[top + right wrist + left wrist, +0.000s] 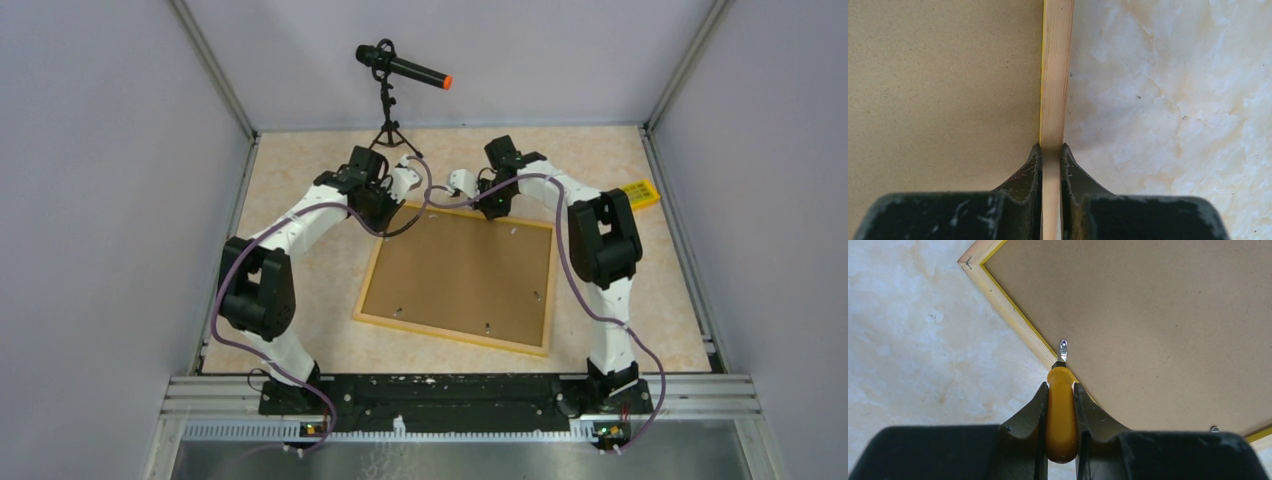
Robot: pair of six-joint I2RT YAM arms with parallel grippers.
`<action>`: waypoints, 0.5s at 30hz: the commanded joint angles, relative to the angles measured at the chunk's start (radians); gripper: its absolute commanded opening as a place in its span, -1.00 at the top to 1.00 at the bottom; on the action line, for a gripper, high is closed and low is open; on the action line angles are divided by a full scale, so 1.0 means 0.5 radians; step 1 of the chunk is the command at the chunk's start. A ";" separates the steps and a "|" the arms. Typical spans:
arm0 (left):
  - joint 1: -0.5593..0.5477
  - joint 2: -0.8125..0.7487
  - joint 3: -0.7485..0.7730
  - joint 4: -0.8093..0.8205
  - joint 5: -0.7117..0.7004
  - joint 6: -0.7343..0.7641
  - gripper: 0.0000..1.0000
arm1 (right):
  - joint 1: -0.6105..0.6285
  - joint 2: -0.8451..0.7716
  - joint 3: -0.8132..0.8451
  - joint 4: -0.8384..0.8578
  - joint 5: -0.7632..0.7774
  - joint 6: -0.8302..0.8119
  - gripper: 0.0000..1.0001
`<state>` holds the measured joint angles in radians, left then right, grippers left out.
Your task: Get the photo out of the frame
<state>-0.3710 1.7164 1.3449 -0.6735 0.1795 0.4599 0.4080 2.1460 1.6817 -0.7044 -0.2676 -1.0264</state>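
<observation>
Frame (455, 275) lying face-down on the marbled table (923, 340), brown fibreboard back up, pale wood edge all round with a thin yellow line showing inside it. Left gripper (1061, 386) is over the frame's far-left corner, and its fingers (1030, 417) are pinched narrow on a yellow-handled tool (1061, 425), held firmly between both pads. The tool's dark tip sits right at the frame's wooden edge, touching the base of a small metal clip (1063, 345) on the backing board. Over to the right gripper (1052, 147), at the frame's far edge, just along from the left one: its fingers (1025, 177) are clamped narrow on the pale wood rail itself, one pad on the backing side, the other on the outer side. A second clip (1215, 429) peeks out further along the frame's edge in the left wrist view. Beyond the frame's far side stands a microphone (405, 68) on a tripod; off the frame's far-right corner lies a small yellow block (638, 196).
</observation>
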 commanded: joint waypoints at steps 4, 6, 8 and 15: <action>-0.065 0.006 -0.009 -0.294 0.186 -0.077 1.00 | -0.009 0.013 -0.059 0.151 0.112 -0.043 1.00; -0.065 0.016 -0.002 -0.295 0.192 -0.097 1.00 | -0.011 0.012 -0.059 0.151 0.112 -0.040 1.00; -0.065 0.033 0.009 -0.313 0.223 -0.133 1.00 | -0.009 0.011 -0.059 0.149 0.115 -0.035 1.00; -0.046 0.067 -0.008 -0.354 0.377 -0.340 1.00 | -0.009 -0.015 -0.106 0.209 0.162 -0.006 1.00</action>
<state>-0.3748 1.7172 1.3537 -0.7048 0.2138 0.3969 0.4076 2.1395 1.6669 -0.6697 -0.2409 -1.0294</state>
